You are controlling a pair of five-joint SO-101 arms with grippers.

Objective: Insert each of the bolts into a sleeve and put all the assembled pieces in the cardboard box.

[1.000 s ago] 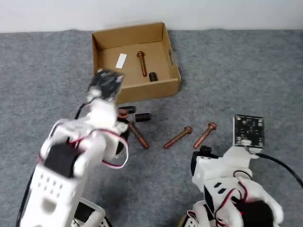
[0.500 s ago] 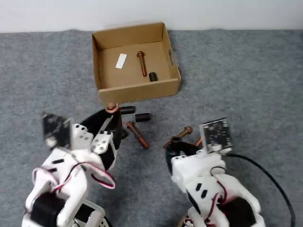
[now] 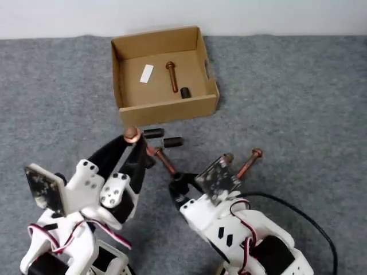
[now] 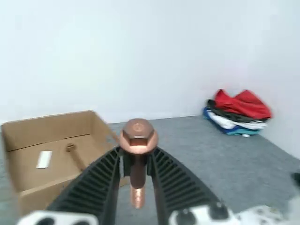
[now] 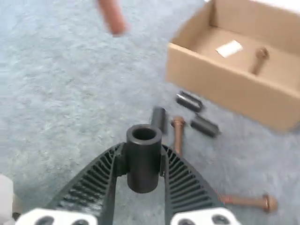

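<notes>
- The step in hand looks like the joining of one pair, with each arm carrying one half.
- The left gripper (image 4: 137,157) is clamped on a copper bolt (image 4: 138,136). The bolt's head sits above the fingers and its thread hangs below them.
- The right gripper (image 5: 142,154) is closed round a black sleeve (image 5: 143,176), whose open bore faces that arm's camera.
- From above, the left gripper (image 3: 133,150) and the right gripper (image 3: 178,186) are near each other but apart. A loose bolt (image 3: 166,162) lies on the carpet (image 3: 287,86) between them.
- The held bolt and sleeve do not touch, so the insertion is not yet made.
- The next move probably calls for bringing the thread tip to the bore and lining up the two axes. The fit looks close, so a tilted approach may jam.
- The cardboard box (image 3: 169,112) stands just beyond the left gripper's tips. Inside it a boxed bolt (image 3: 172,76) and a boxed sleeve (image 3: 184,92) lie apart.
- A spare sleeve (image 3: 153,133) and a second spare sleeve (image 3: 172,141) lie to the right of those tips, in front of the box.
- A far bolt (image 3: 248,162) lies on the right gripper's outer side.
</notes>
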